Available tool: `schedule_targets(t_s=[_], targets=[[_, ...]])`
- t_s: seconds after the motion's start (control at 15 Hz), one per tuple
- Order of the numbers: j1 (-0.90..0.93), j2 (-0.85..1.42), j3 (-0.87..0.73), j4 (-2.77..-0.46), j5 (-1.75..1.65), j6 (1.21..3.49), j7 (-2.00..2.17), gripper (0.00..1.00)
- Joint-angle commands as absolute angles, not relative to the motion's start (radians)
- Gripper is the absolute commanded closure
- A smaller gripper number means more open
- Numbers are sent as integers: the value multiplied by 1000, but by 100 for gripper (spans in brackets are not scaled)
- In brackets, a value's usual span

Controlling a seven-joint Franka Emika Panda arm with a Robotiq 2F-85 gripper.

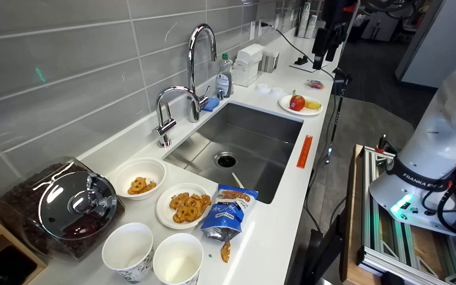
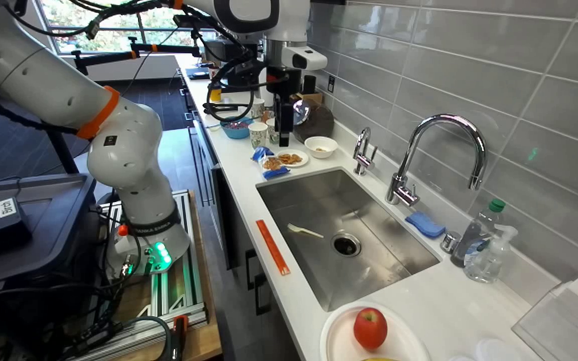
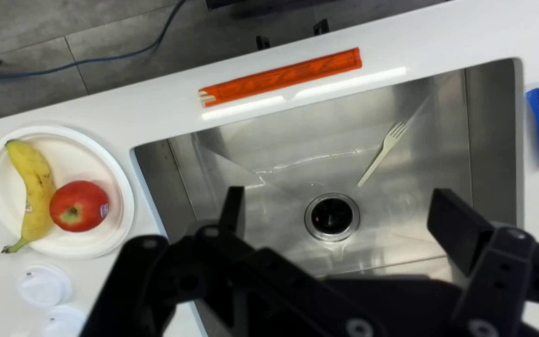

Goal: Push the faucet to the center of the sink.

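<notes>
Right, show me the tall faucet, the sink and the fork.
Tall faucet (image 1: 191,68), in an exterior view: upright neck.
Sink (image 2: 338,212), in an exterior view: basin floor.
Fork (image 3: 376,161), in the wrist view: handle.

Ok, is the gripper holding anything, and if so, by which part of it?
Nothing is held: in the wrist view the gripper stands open, its fingers spread wide apart, with only the sink and its drain showing between them.

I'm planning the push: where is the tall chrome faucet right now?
In an exterior view, the tall chrome faucet stands just off the right edge of the sink, between the shorter tap and the blue sponge.
</notes>
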State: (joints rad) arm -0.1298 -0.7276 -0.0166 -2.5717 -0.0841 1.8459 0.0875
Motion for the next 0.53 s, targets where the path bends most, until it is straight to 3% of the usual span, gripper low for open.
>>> schedule_targets(t_s=[0.0, 0.47], targets=[[-115, -650, -55, -2500, -129, 1955, -2, 0], [-82, -396, -156, -2196, -122, 2150, -261, 0]])
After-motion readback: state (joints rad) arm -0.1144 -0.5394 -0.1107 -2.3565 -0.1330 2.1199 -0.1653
